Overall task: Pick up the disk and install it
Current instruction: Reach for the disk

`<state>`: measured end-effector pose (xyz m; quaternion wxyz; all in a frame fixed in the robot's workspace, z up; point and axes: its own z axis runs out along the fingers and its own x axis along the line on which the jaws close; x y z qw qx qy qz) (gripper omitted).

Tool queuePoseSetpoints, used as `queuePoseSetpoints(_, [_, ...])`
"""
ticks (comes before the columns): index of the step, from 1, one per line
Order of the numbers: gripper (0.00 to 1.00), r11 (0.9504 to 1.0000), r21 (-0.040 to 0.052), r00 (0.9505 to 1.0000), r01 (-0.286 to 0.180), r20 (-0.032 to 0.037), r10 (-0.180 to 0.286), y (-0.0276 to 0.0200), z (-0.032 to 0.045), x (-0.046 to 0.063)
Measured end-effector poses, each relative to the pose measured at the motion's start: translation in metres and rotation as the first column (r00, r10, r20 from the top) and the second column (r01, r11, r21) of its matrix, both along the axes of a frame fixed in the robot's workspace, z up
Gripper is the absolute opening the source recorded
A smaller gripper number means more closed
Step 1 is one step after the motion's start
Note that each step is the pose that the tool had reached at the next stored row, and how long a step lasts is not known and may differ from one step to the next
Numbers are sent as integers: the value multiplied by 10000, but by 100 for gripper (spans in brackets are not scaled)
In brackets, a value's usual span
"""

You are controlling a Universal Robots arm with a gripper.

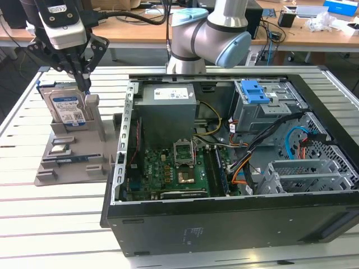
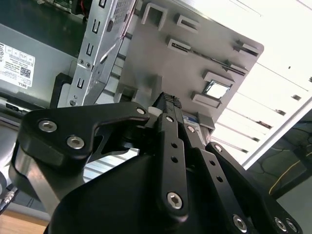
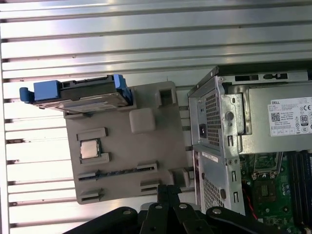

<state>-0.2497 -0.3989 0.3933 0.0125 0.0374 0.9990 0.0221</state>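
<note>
Pincer point(image 1: 84, 84) sits in the upper left of the exterior view, pointing down, fingers pressed together. Its tip hangs just over the upper right corner of the disk point(image 1: 66, 109); can't tell if it touches. Both wrist views also show the black fingers closed up point(image 3: 167, 189), tip over the grey fixture point(image 2: 171, 100).

Disk: silver drive, white-and-blue label, blue frame. It stands on edge in a slot at the back of the grey fixture point(image 1: 84, 147), label facing the exterior camera. It is not lifted and is outside the computer case. In the first wrist view it is seen edge-on point(image 3: 83, 95), blue frame ends sticking out at both sides, seated at the fixture's point(image 3: 146, 151) edge.

A small silver chip point(image 1: 59, 148) lies flat in a square pocket of the fixture, in front of the disk, apart from it. The chip shows in both wrist views too point(image 3: 89, 149) point(image 2: 214, 89).

The fixture rests on the slatted metal counter point(image 1: 56, 224), at the exterior view's left, just beside the open computer case point(image 1: 224, 224). Inside the case are a grey power supply point(image 1: 168, 101), a green motherboard point(image 1: 168, 168) below it, and a metal drive cage with a blue latch point(image 1: 255, 91) on top at upper right. The robot arm point(image 1: 213, 33) crosses the top centre of the frame behind the case.
</note>
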Motion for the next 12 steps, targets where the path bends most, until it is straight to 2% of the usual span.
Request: queuePoseSetpoints(12, [11,10000,0,10000,0,1,0,0,0,-141])
